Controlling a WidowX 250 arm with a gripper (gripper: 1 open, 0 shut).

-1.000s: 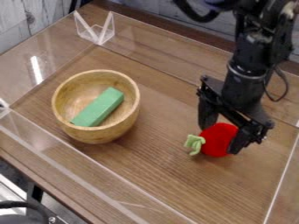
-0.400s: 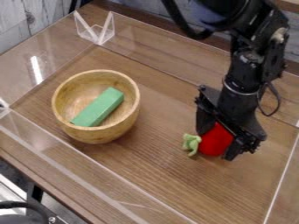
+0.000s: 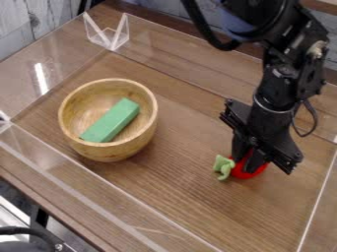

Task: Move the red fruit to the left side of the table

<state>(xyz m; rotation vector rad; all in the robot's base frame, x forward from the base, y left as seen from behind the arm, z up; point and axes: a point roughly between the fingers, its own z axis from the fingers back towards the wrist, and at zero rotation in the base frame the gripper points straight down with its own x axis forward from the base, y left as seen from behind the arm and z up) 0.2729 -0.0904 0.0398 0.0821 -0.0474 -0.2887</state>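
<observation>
- Gripper (image 3: 254,163) pointing down, jaws clamped on red fruit (image 3: 249,169), right side of table (image 3: 171,187), well away from front acrylic wall (image 3: 171,228).
- Bare wood btwn fruit & bowl (image 3: 109,119); green block (image 3: 110,119) inside bowl.

The red fruit (image 3: 247,168) is small and bright red, with a light-green leafy stem pointing left. It sits low at the frame's lower right on the brown wood-grain surface (image 3: 171,192), partly hidden.
</observation>
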